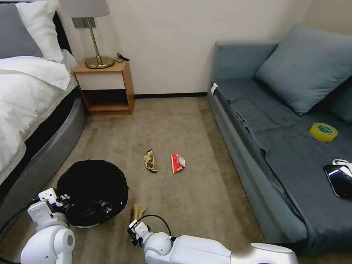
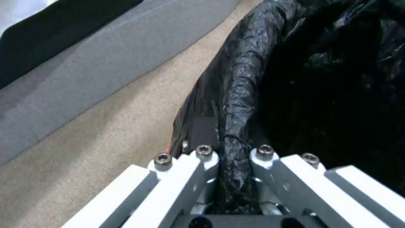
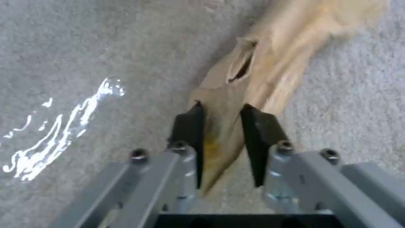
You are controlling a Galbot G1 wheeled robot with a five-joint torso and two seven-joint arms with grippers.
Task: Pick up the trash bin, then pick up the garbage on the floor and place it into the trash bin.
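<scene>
The left arm reaches forward at the near left, its left gripper point(image 2: 234, 158) clamped tight, fingers point(image 2: 204, 155) pinching a fold of black bag between them. The right arm stretches in from the near right across the front, its right gripper point(image 3: 221, 126) pointed down, dark fingers point(image 3: 190, 126) narrowed around a tan scrap.

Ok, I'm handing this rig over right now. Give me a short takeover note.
Left gripper: shut on the rim of the low round white bin with black bag liner, beside the bed.
Right gripper: fingers either side of the tan peel-like scrap on the carpet.
Gold-brown wrapper and red-white packet lie farther out.
Done: bin gripped. Left: all three pieces.
</scene>
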